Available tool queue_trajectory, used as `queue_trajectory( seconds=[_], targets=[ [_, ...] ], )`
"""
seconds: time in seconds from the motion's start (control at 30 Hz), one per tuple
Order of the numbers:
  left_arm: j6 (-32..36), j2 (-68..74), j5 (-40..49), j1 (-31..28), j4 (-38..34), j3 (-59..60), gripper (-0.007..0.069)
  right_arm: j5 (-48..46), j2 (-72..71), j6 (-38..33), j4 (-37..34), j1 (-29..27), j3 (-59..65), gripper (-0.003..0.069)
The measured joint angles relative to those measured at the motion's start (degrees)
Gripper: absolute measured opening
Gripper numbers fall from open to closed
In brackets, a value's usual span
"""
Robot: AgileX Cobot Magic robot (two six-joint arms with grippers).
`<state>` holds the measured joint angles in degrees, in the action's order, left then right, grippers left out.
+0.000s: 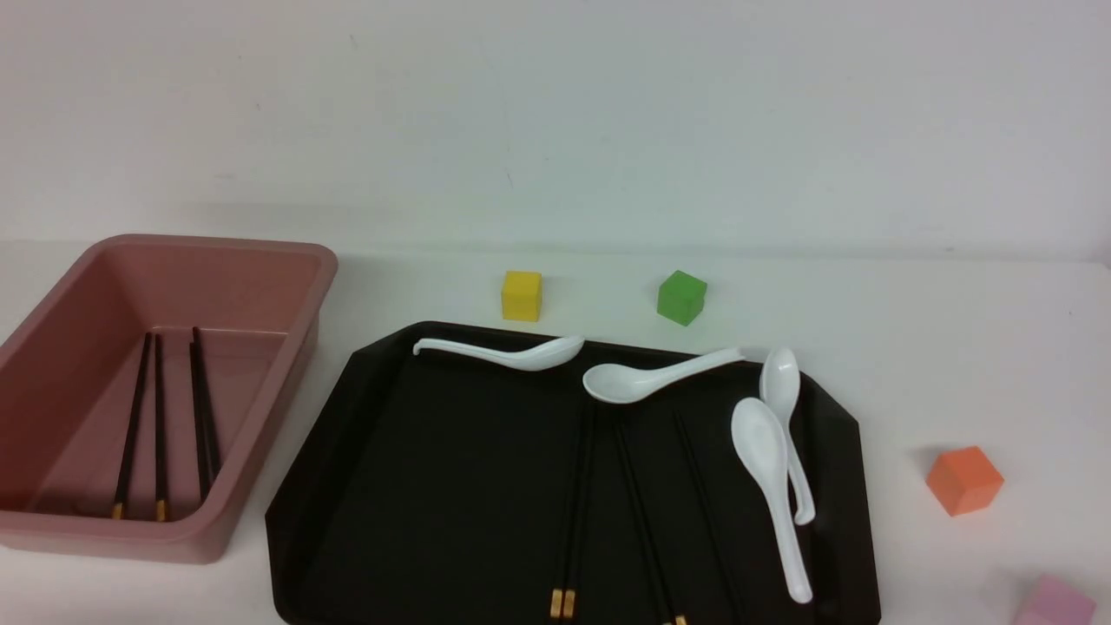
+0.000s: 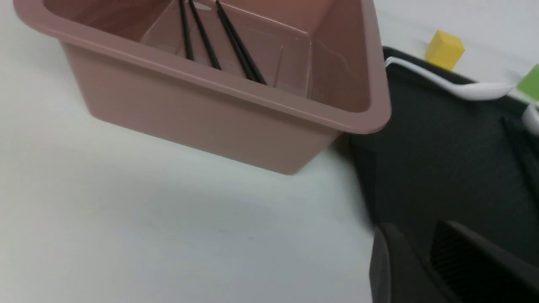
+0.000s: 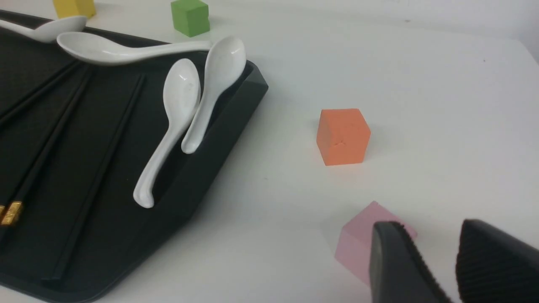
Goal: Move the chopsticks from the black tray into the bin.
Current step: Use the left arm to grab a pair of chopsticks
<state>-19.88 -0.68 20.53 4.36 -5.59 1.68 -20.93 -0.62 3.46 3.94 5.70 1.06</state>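
Long thin black gold-tipped chopsticks (image 1: 575, 503) lie by the front edge of the shiny black tray (image 1: 434, 486), others in the pink plastic bin (image 1: 217, 282). They look light, stiff and slippery, so pinch mid-stick. The left jaws and right jaws are apart, holding nothing.

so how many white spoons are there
4 spoons, all on the black tray: one along its far rim, one just right of it, two side by side at its right edge. None looks hidden.

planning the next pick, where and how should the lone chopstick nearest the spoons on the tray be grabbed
Likely mid-shaft, from straight above, jaws across its width. The chopstick lies flat on the black tray with bare tray either side there; its far end runs close to a white spoon.
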Motion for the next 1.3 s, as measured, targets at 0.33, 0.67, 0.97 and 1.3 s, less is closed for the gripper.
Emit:
queue_trajectory(
  seconds=[0.33, 0.67, 0.97, 1.3],
  targets=[
    [-22.8, 0.0, -4.17, 0.0, -43.04, 0.0, 0.0147, 0.0, 0.0, 0.0, 0.0, 0.0, 0.0, 0.0242],
    [-5.71, 1.19, -12.07, 0.0, -57.38, -13.19, 0.0064, 0.0, 0.0, 0.0, 0.0, 0.0, 0.0, 0.0242],
    [14.62, 38.96, 25.48, 0.0, -37.8, -42.56, -0.0013, 0.0, 0.0, 0.0, 0.0, 0.0, 0.0, 0.0242],
    [16.28, 79.34, 47.63, 4.63, -28.26, -60.13, -0.0013, 0.0, 0.0, 0.0, 0.0, 0.0, 0.0, 0.0242]
  ],
)
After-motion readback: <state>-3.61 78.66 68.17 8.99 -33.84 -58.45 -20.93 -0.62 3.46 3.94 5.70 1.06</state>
